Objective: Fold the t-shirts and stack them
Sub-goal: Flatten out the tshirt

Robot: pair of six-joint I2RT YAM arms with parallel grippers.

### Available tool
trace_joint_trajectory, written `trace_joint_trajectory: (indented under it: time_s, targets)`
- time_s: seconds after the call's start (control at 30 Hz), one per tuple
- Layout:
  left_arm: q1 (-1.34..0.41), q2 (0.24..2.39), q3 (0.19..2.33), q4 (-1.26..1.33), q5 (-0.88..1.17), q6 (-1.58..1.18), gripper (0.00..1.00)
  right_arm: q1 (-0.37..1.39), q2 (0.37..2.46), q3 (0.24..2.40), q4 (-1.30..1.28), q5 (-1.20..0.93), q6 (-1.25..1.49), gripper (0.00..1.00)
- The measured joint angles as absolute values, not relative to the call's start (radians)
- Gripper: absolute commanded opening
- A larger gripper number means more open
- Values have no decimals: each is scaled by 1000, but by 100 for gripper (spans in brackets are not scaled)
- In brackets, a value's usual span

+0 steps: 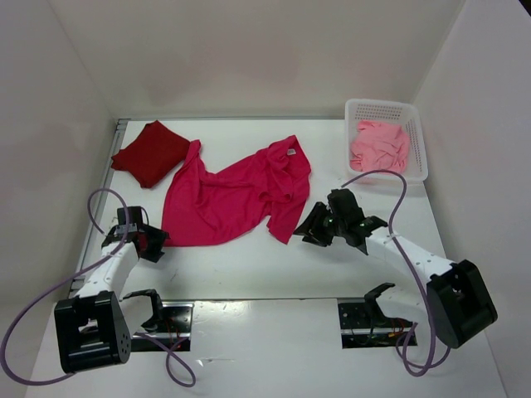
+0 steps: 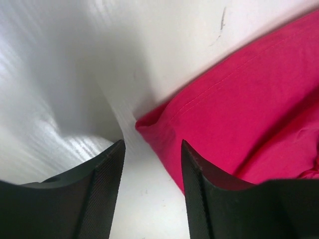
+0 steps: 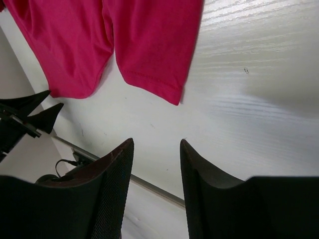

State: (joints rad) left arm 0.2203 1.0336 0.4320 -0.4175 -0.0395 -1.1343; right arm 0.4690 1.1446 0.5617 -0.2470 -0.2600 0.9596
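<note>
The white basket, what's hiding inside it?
A crumpled light pink t-shirt lies inside the white basket. It covers most of the basket's floor, so you cannot see whether anything else is underneath it.

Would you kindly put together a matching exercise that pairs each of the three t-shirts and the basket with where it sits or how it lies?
Things:
1. dark red t-shirt
2. crimson t-shirt
3. pink t-shirt
4. white basket

Places and states:
A. bunched up inside the white basket
B. at the far right of the table
C. folded, at the far left
D. spread loosely in the middle

Pairs: 1-C, 2-D, 3-A, 4-B.
</note>
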Motion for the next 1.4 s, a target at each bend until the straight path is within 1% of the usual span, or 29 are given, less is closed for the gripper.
trace_joint_trajectory:
  time_s: [0.07,0.17,0.27,0.37,0.4,0.5,0.53,0.6,0.67,0.77,0.8,0.83,0.87,0.93,1.0,1.13,1.2,1.3,1.4]
  targets:
    - [220,1034,424,-387,-41,-1137,53,469,1174,561,-224,-261,965,48]
    - [220,1044,410,-347,-42,-1145,44,469,1221,561,-202,-261,976,48]
    - [221,1056,402,-311,-40,-1156,41,472,1275,561,-171,-254,984,50]
    - [221,1062,397,-287,-40,-1155,32,481,1339,561,-135,-247,1000,50]
    - [221,1064,395,-282,-41,-1156,24,485,1359,561,-125,-245,1007,50]
    - [221,1065,385,-263,-41,-1155,12,502,1409,561,-94,-235,1028,50]
    - [221,1065,383,-260,-41,-1153,6,509,1421,561,-84,-231,1033,50]
    - [221,1065,382,-258,-39,-1150,1,519,1443,561,-63,-229,1047,50]
    - [221,1065,382,-258,-36,-1140,0,525,1459,562,-31,-230,1060,48]
    - [220,1065,387,-265,-27,-1121,0,538,1488,569,9,-229,1079,43]
    - [220,1065,392,-269,-22,-1115,0,543,1497,574,18,-224,1083,33]
    - [218,1065,400,-271,-19,-1103,0,548,1507,579,24,-218,1082,27]
    - [215,1065,407,-273,-15,-1098,0,551,1516,583,26,-207,1084,22]
    - [207,1064,424,-277,-10,-1085,0,552,1528,586,28,-194,1091,10]
    - [196,1064,437,-279,-6,-1070,0,552,1531,590,25,-171,1096,1]
    - [165,1063,475,-307,-2,-1028,0,552,1526,625,-24,-125,1092,0]
    - [134,1062,522,-344,-2,-996,0,554,1478,658,-93,-89,1075,0]
    - [79,1053,627,-395,3,-942,0,559,1275,733,-251,-31,1039,0]
    - [41,1039,778,-454,26,-887,0,539,1064,935,-411,9,986,0]
